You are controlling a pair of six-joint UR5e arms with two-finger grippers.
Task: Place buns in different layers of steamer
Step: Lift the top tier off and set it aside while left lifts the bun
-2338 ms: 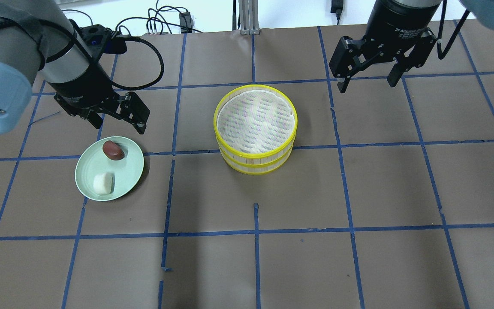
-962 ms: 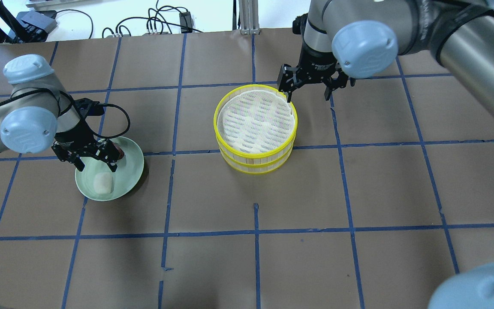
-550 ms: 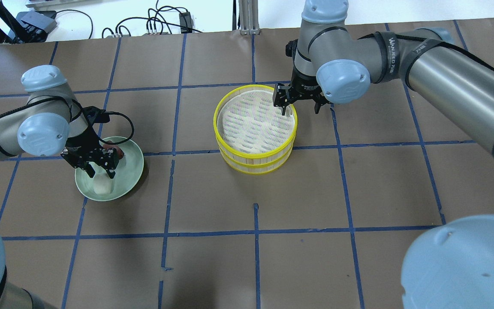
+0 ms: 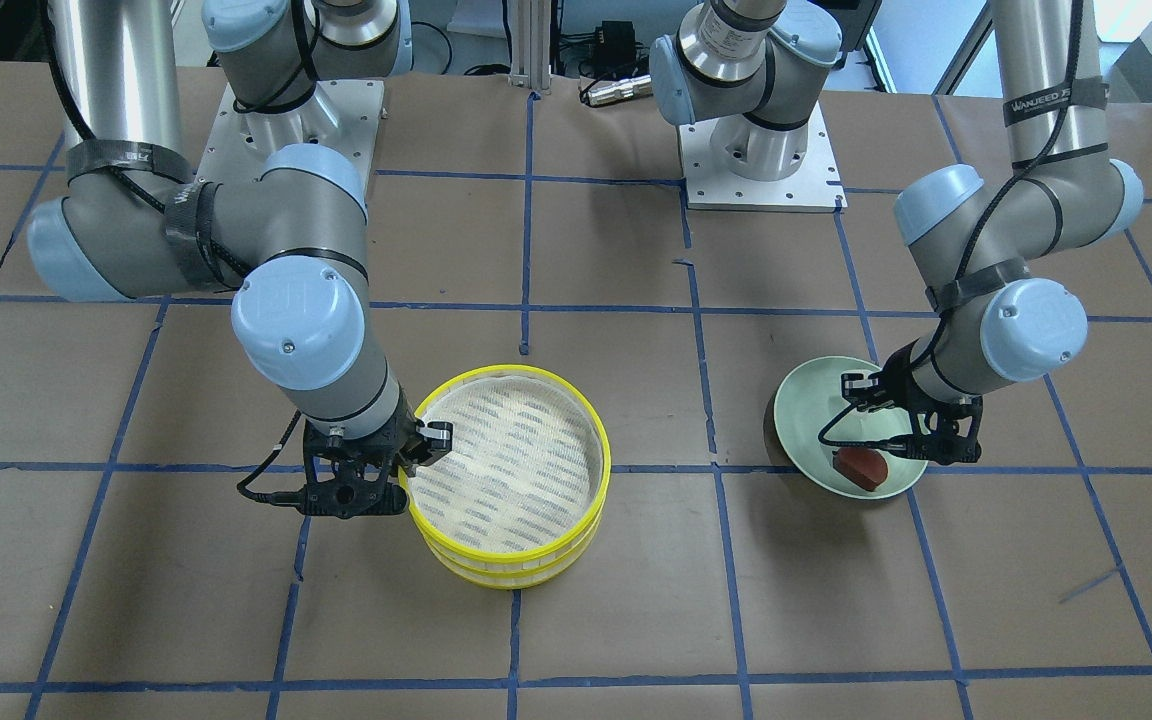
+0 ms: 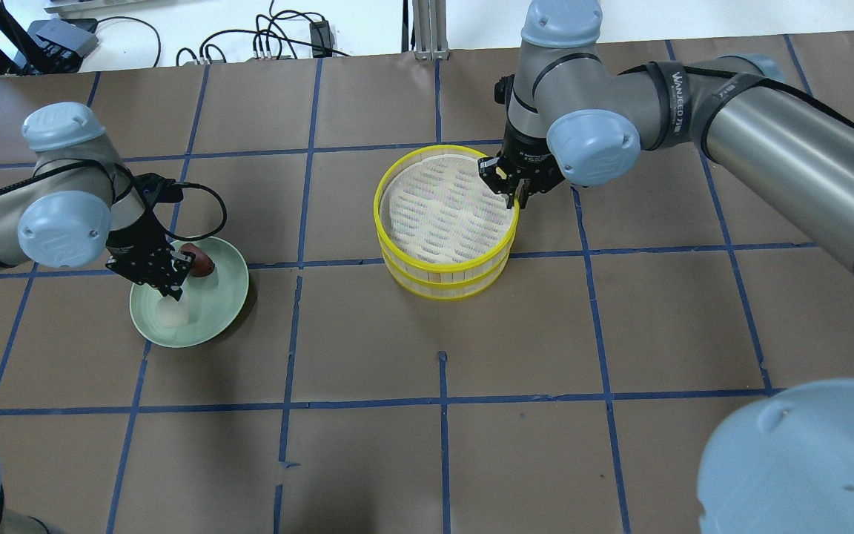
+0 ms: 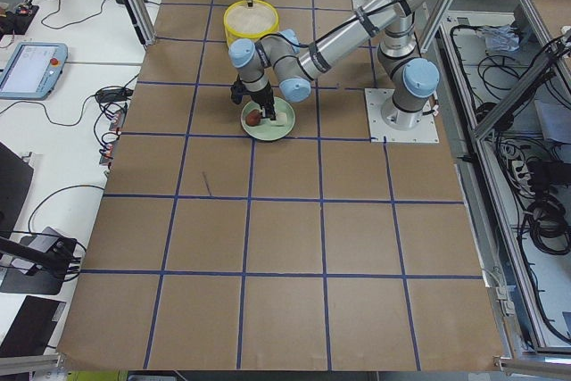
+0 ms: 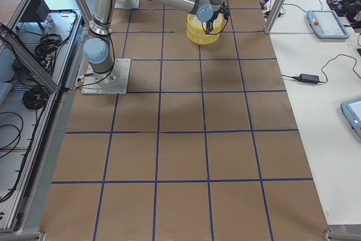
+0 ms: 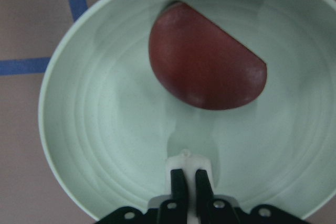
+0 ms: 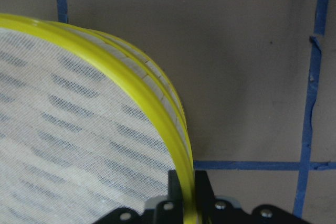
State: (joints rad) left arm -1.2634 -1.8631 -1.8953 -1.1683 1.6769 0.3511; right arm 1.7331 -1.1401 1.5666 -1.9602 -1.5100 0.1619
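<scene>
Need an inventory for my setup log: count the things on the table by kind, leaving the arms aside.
Buns: 2 (white bun, reddish-brown bun)
Steamer layers: 2 (top steamer layer, lower steamer layer, stacked)
Plates: 1 (pale green plate)
Total: 5

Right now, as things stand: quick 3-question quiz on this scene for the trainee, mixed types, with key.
1. Fill in: the left gripper is shut on the ___ bun, over the green plate.
2. The right gripper is shut on: A) the yellow rim of the top steamer tray; B) the lower tray's slatted side; C) the plate.
3. True or false: the reddish-brown bun lies in the steamer.

Key: 1 white, the white bun. 2 A. 3 false, it lies on the plate.
</scene>
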